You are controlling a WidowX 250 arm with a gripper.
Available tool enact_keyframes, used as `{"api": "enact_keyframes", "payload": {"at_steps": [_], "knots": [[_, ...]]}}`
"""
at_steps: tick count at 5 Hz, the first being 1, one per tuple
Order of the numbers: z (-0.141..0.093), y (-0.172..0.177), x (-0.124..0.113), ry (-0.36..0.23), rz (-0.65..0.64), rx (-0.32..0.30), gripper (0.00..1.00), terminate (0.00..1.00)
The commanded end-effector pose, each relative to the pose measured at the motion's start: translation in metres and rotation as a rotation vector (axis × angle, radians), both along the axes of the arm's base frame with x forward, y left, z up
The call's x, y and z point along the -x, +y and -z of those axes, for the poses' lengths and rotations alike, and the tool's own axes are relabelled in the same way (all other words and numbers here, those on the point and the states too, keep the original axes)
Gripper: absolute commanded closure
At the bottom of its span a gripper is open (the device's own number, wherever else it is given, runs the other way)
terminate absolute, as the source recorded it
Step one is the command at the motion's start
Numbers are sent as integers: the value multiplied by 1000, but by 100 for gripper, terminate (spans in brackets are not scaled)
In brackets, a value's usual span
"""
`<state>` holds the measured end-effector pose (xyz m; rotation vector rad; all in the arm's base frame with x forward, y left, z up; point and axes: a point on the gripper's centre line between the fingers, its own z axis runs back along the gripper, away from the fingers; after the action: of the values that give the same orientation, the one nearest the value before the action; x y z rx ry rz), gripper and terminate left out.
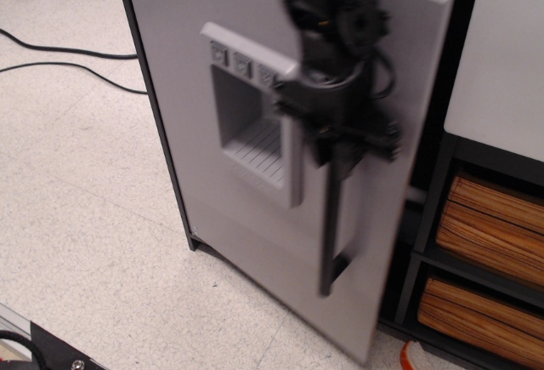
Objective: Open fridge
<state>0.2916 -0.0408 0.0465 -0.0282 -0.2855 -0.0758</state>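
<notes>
The fridge has a light grey door with a recessed dispenser panel and a vertical black bar handle. The door stands partly swung out on its left hinge, and a dark gap shows along its right edge. My gripper is shut on the upper part of the handle. The arm and gripper are motion-blurred.
A white-topped cabinet with dark shelves of wooden-looking bins stands right of the fridge. Black cables lie on the pale floor at the left. An orange-white object lies on the floor below the cabinet.
</notes>
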Motion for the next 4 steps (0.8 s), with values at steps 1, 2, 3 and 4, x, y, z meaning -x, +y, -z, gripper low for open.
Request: {"api": "enact_keyframes", "payload": {"at_steps": [1, 2, 3, 4], "knots": [[-34, 27, 34, -66, 25, 1, 0, 0], [-32, 34, 54, -16, -8, -12, 0, 0], [-19, 21, 61, 15, 3, -21, 0, 0], [-4, -9, 57, 62, 18, -8, 0, 0]]}}
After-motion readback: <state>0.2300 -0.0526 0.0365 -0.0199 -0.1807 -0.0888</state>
